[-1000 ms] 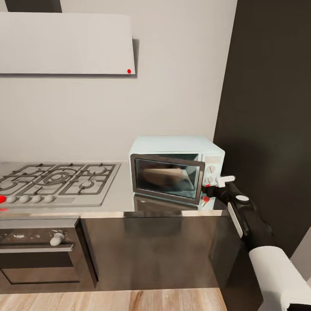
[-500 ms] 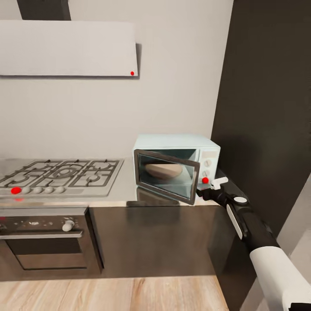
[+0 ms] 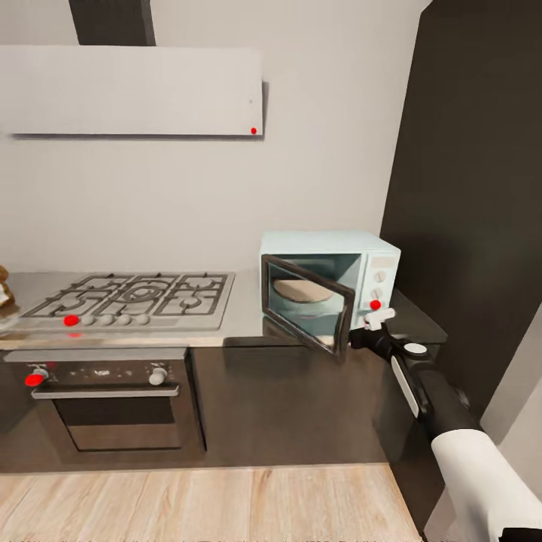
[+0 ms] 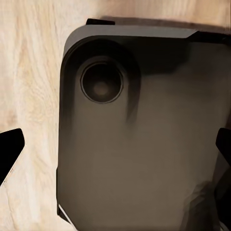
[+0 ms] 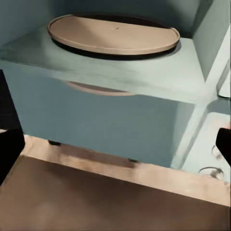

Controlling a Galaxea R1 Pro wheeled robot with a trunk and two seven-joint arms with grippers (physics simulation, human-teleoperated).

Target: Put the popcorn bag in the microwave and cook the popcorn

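The dark wall panel fills the three-o'clock side of the head view, with pale wall and a white hood up at eleven. The grey bench runs across the middle over dark cabinet fronts, the wood floor below. A hob sits at nine o'clock of centre, the built-in oven under it. Something brown pokes in at the far nine-o'clock edge, too cut off to name.

The microwave stands at the bench's three-o'clock end, its door swung partly open toward us. Inside, the tan turntable lies bare: no bag on it. I can't spot the bag or the popcorn anywhere on the bench from here.

The right arm reaches in from five o'clock, and the right pincer sits just beside the door's free edge, below the knob panel. Clamped or apart? I cannot tell; its wrist view shows dark fingertips at both edges and nothing between them. The left pincer hangs over the robot's own dark base and the floor, tips spread wide, holding nothing.

My read: the door is open, and fetching, loading, closing and heating are all still to come.
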